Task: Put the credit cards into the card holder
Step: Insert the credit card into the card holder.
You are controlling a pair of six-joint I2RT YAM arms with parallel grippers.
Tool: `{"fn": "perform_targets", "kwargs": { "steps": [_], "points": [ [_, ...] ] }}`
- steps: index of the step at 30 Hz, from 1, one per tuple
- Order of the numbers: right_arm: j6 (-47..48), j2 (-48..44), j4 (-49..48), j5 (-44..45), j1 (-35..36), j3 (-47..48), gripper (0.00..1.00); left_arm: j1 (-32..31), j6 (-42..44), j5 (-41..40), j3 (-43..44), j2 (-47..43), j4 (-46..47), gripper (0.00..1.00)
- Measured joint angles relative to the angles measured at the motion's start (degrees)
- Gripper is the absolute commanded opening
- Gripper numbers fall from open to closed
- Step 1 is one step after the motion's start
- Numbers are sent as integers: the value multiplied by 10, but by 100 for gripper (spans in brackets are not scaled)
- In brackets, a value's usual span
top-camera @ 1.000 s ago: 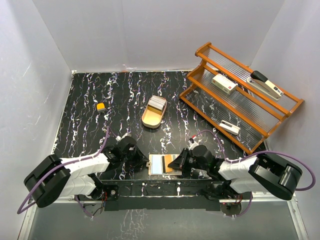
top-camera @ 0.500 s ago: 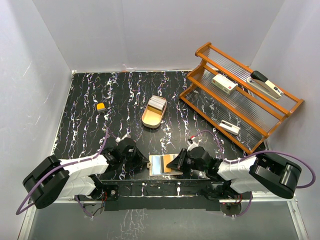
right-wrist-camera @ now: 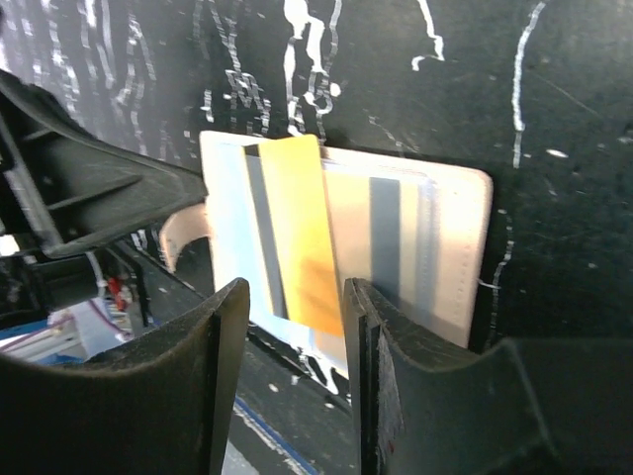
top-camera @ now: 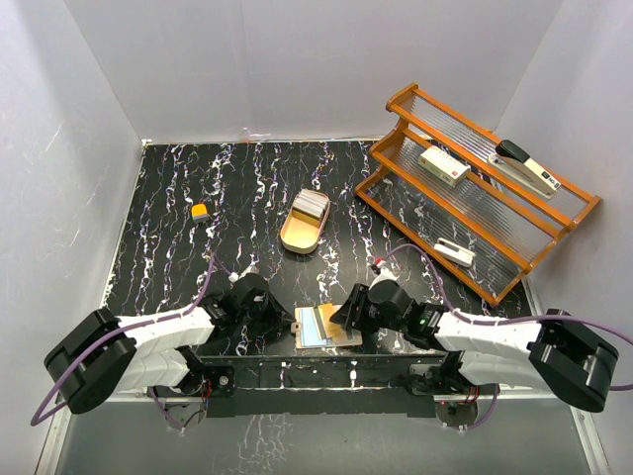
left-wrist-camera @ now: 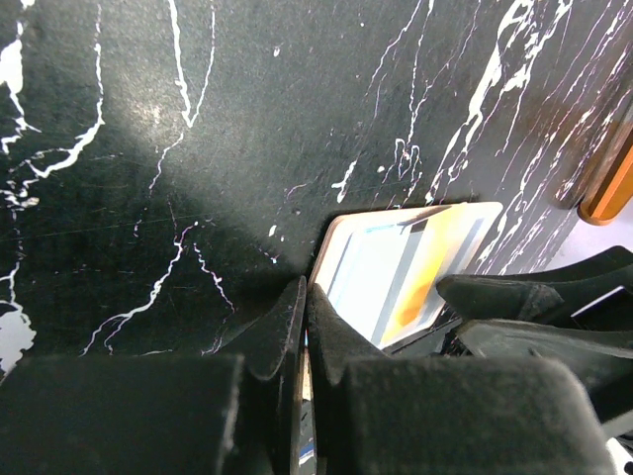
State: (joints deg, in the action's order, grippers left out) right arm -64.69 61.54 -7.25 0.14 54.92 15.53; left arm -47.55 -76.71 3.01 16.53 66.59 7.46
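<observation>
The tan card holder (top-camera: 343, 334) lies open at the near edge of the table, between my two grippers. One pale credit card (top-camera: 315, 326) with a yellow band lies across its inner face (right-wrist-camera: 450, 247); how far it sits in a slot I cannot tell. My right gripper (right-wrist-camera: 297, 292) is open, its jaws astride the card's near edge (right-wrist-camera: 297, 228) without touching it. My left gripper (left-wrist-camera: 305, 292) is shut on the holder's left edge (left-wrist-camera: 334, 242), with a thin tan strip showing between the jaws. More cards (top-camera: 311, 204) lie stacked in a gold oval tray (top-camera: 297, 237) at mid-table.
A wooden tiered rack (top-camera: 475, 188) stands at the back right with a white box (top-camera: 444, 165), a stapler (top-camera: 527, 166) and a small white item (top-camera: 455, 251) on it. A small orange object (top-camera: 200, 211) lies at the left. The table's metal front rail (top-camera: 316, 374) runs just below the holder.
My right gripper has opened and let go of the card, and its arm has shifted slightly up and left. The card now lies on the holder. The left gripper has stayed put.
</observation>
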Motion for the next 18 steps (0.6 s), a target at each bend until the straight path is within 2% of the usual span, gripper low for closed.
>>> {"fn": "perform_targets", "kwargs": {
  "steps": [9,18],
  "points": [
    [61,83,35,-2,0,71,38,-1,0,0,-10,-11,5,0],
    [114,120,12,-63,0,83,37,-2,0,0,-12,-13,7,0]
  ]
}}
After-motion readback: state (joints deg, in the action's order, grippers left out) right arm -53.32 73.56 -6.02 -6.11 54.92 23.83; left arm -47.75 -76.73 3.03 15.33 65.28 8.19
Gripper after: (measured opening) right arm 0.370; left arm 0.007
